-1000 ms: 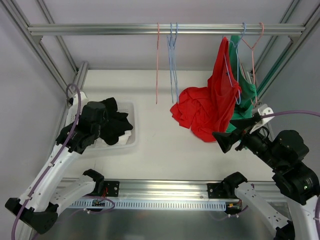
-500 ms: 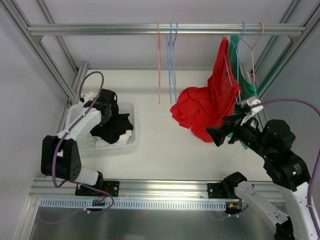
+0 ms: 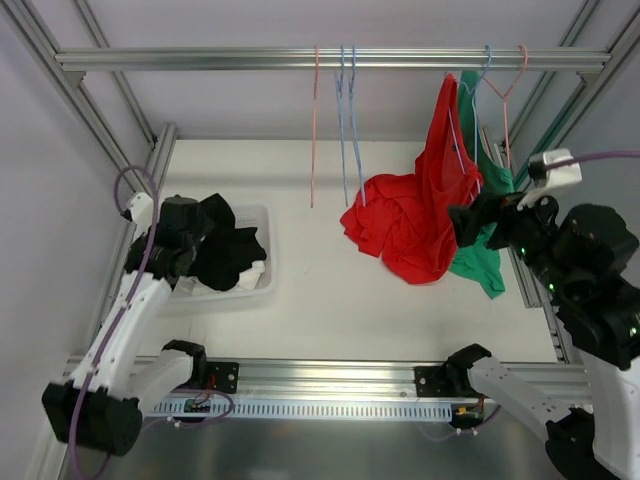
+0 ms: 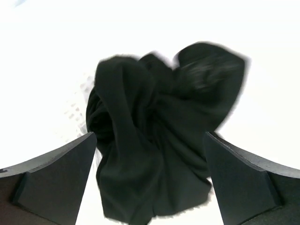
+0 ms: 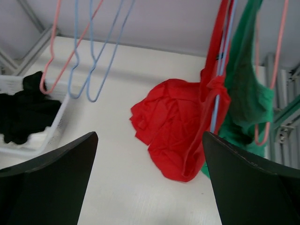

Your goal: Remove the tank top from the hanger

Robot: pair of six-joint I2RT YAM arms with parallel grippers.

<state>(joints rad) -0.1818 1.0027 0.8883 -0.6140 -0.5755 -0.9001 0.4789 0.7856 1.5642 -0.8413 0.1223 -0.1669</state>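
Well, red tank top on blue hanger; sm. tag illegible.

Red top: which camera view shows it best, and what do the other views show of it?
Right wrist: the red top fills the middle, unblocked, its strap on the blue hanger. Top external shows it whole but smaller, the right hand at its edge. Left wrist shows none of it, only black clothes.

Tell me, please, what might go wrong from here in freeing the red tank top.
The red tank top hangs from the blue hanger by its upper part; a pull may drag the hanger off the rail. The green garment hangs close beside, so the open right gripper may catch it instead.
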